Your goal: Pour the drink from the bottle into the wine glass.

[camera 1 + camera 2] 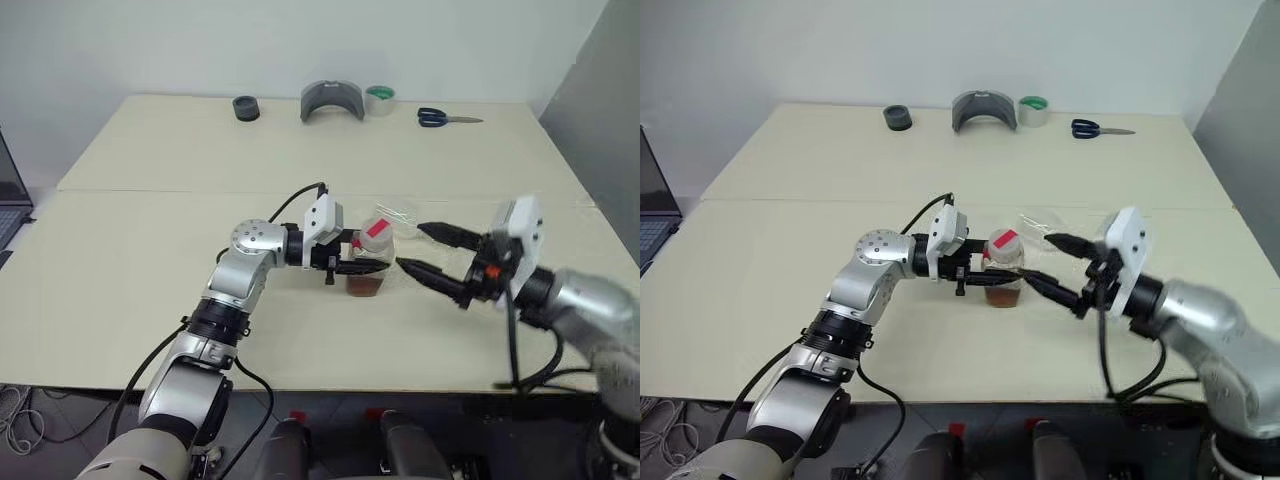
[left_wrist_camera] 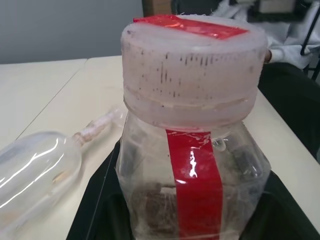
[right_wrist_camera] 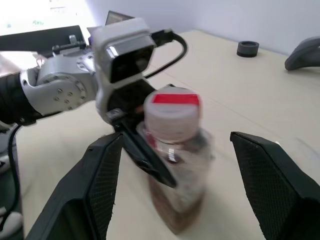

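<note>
Two pale tabletops [image 1: 150,200] against grey wall [image 1: 150,40]

Evenly and brightly lit from overhead; soft, faint shadows under the arms on the cream worktop [image 1: 150,300]. Small white glare streaks on the red strip of the bottle [image 2: 195,170] and along the bowl of the wine glass [image 2: 35,170]. Slightly blurred right forearm in both eye views. Soft focus on the right end effector [image 3: 177,185] fingers [image 3: 277,185] close to the lens; washed-out brightness far left there.
</note>
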